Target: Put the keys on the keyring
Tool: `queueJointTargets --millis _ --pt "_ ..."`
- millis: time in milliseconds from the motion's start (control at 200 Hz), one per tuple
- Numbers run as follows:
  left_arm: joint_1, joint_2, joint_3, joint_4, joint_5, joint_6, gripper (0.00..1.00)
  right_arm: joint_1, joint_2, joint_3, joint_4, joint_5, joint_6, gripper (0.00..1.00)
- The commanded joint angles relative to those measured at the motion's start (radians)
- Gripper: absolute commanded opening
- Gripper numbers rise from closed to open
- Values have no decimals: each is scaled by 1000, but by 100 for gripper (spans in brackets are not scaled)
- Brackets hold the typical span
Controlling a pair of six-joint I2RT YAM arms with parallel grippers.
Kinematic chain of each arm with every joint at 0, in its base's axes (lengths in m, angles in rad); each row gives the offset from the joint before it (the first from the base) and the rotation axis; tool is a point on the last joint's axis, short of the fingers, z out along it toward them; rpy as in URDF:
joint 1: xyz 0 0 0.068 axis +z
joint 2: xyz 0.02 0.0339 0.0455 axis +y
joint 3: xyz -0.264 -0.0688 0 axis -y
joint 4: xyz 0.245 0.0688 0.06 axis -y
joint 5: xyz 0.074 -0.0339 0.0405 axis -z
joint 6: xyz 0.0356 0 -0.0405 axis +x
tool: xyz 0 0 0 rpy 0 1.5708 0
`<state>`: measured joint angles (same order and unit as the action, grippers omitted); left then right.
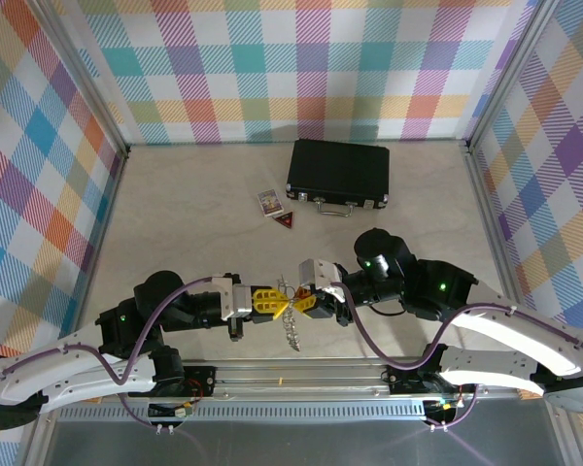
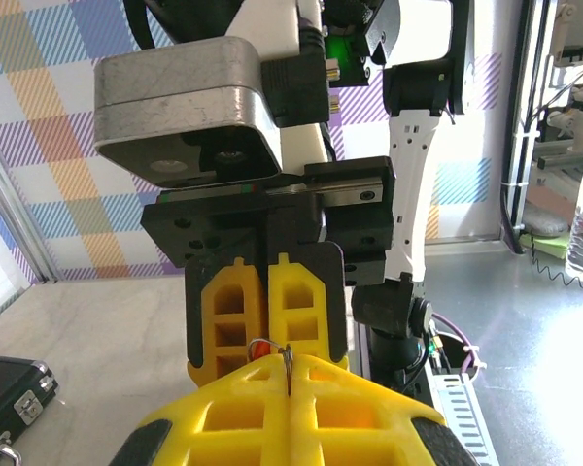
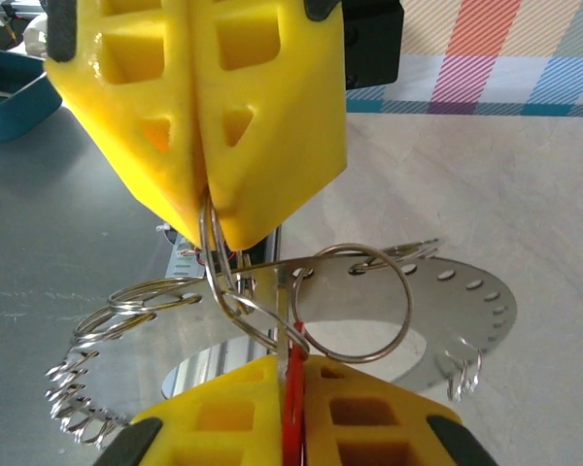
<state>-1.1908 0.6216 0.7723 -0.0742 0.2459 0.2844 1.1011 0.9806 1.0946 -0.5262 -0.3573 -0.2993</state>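
Note:
Both grippers meet tip to tip over the table's near edge. My left gripper (image 1: 275, 304) (image 2: 290, 361) is shut on a thin wire split ring (image 3: 209, 262) of the keyring. The keyring (image 3: 457, 291) (image 1: 293, 330) is a grey metal disc with holes round its rim and several small rings hanging from it; it dangles between the grippers. My right gripper (image 1: 304, 303) (image 3: 293, 361) is shut on the key, whose red head (image 3: 291, 413) is pinched edge-on between the yellow fingers. The key's tip sits at a larger loop (image 3: 355, 301) of the ring. A sliver of the red key (image 2: 258, 348) peeks past my left fingers.
A black case (image 1: 338, 175) lies at the back of the table, with a small printed card (image 1: 268, 201) and a dark red triangular tag (image 1: 288, 222) in front of it. Plaid walls close in three sides. A metal rail (image 1: 291, 374) runs along the near edge.

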Motion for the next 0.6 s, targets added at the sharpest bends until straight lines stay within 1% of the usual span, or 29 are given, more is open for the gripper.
queueJointTargets --millis 0,155,315,370,460,495,555,595 --pt "-2 -16 -4 76 29 -6 0 2 11 -10 -7 -1 3 6" --pt "-2 -17 -9 79 29 -7 0 3 32 -12 -9 -29 4 5" --pt "-2 -24 -20 82 7 -4 0 4 13 -20 12 -48 10 10" --pt "-3 -29 -22 79 3 -3 0 2 -8 -28 20 -49 14 15" --pt "-3 -31 -22 74 -3 -2 0 4 -48 -42 37 -35 20 33" --pt "-2 -30 -25 74 -3 -2 0 4 -62 -47 42 -29 23 39" --pt "-2 -28 -23 73 -3 -1 0 4 -87 -51 54 -21 26 44" --pt "-2 -25 -22 72 -5 0 0 3 -103 -54 65 -15 28 46"
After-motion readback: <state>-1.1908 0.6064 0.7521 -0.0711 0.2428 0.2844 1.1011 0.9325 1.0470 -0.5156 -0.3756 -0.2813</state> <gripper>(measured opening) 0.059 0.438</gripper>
